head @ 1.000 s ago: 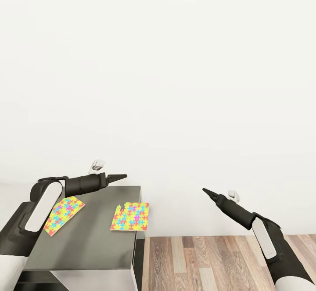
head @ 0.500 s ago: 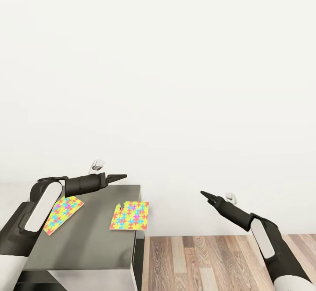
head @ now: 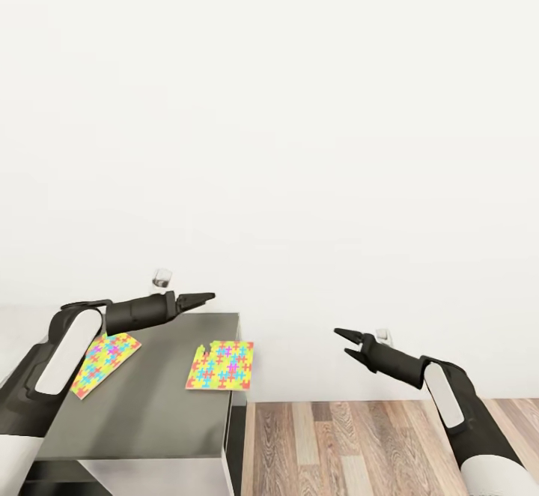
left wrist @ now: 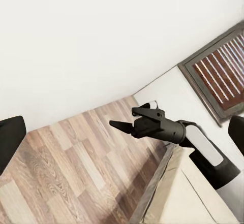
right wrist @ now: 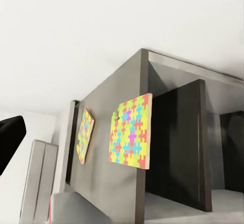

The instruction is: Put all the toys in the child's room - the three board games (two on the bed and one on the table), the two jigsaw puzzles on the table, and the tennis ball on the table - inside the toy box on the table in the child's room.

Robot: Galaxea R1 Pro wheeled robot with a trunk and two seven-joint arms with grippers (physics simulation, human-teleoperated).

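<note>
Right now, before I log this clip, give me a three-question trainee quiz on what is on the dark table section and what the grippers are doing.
1. How many jigsaw puzzles lie on the dark grey table section?
2. True or false: the right gripper holds a puzzle.
3. Which puzzle overhangs the table's edge? A) the one under the left arm B) the one nearer the right arm

Key:
1. Two.
2. False; its jaws are apart and empty, out over the wood floor.
3. B.

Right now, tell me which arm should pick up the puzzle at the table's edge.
Probably the right. That puzzle overhangs the table edge facing the open right gripper, giving its fingers a lip. The left gripper hovers above the tabletop.
</note>
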